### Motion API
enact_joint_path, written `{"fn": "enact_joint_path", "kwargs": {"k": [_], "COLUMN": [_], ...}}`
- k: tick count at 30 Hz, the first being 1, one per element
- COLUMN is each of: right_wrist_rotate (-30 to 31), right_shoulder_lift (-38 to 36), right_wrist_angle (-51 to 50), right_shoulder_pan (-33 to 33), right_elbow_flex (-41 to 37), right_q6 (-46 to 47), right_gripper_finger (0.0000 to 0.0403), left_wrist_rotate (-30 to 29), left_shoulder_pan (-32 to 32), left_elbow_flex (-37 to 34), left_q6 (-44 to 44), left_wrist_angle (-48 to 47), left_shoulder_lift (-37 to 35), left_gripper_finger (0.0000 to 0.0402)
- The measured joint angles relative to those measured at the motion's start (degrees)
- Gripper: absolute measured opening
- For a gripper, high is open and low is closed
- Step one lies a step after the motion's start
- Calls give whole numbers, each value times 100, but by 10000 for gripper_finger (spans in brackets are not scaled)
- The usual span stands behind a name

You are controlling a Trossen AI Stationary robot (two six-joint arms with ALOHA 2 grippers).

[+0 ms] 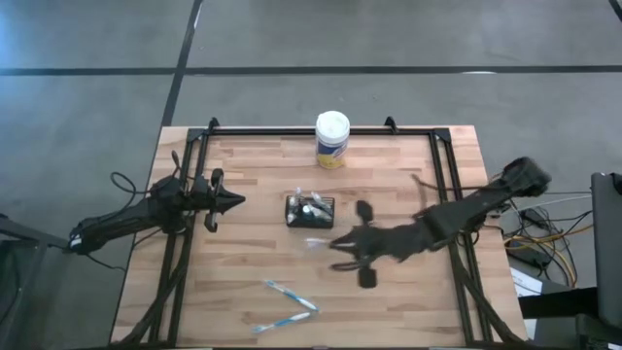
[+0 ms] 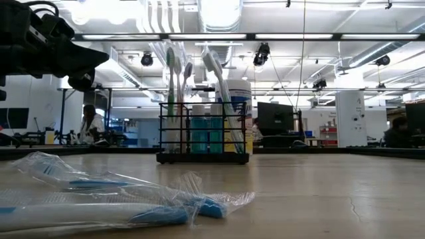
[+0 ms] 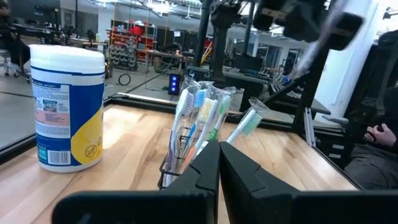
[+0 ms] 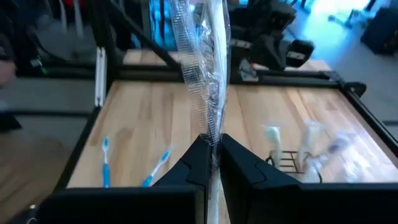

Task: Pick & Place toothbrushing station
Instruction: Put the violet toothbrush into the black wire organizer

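Observation:
The toothbrushing station, a small black slotted holder, stands upright mid-table with several wrapped toothbrushes in it. It also shows in the low view and the left wrist view. My left gripper is shut and empty, left of the holder and pointing at it; the left wrist view shows it too. My right gripper is just near-right of the holder. It is shut on a toothbrush in a clear wrapper. My right gripper pinches the clear-wrapped toothbrush between its two fingers, with the fingertips closed on the wrapper near one end. The fingers come from the table's right. The rest of the wrapped brush sticks out beyond the fingertips; whether it touches the table cannot be told.
A white-lidded round canister with a yellow label stands at the table's far edge, behind the holder. Two blue-and-white toothbrushes lie near the front edge, in clear wrappers in the low view. People show in the room beyond.

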Motion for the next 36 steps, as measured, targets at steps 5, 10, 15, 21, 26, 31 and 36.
{"fn": "enact_joint_path", "kwargs": {"k": [5,10,15,21,26,31,36], "right_wrist_rotate": [239,305,280,267,267,264,247], "right_shoulder_lift": [-1181,-2167,-2941,-3789,-4501,-5226,-6081], "right_wrist_angle": [1321,2371,2815,3965,4512,4857,4894], "right_shoulder_pan": [20,14,14,14,9,14,14], "right_elbow_flex": [-1669,-2915,-3803,-4836,-5628,-6318,-6895], "right_q6": [-138,-491,-924,-1680,-1890,-2017,-2225], "right_gripper_finger": [17,18,18,18,18,18,18], "left_wrist_rotate": [-2,-118,-321,-933,-931,-931,-929], "left_shoulder_pan": [0,0,0,0,0,-1,-2], "left_elbow_flex": [-7,-11,-7,51,55,55,52], "left_q6": [106,259,696,1096,1102,1081,1062], "left_wrist_angle": [45,106,122,328,338,341,341], "left_shoulder_lift": [0,0,0,-1,0,-2,-2], "left_gripper_finger": [14,14,14,14,14,14,14]}}
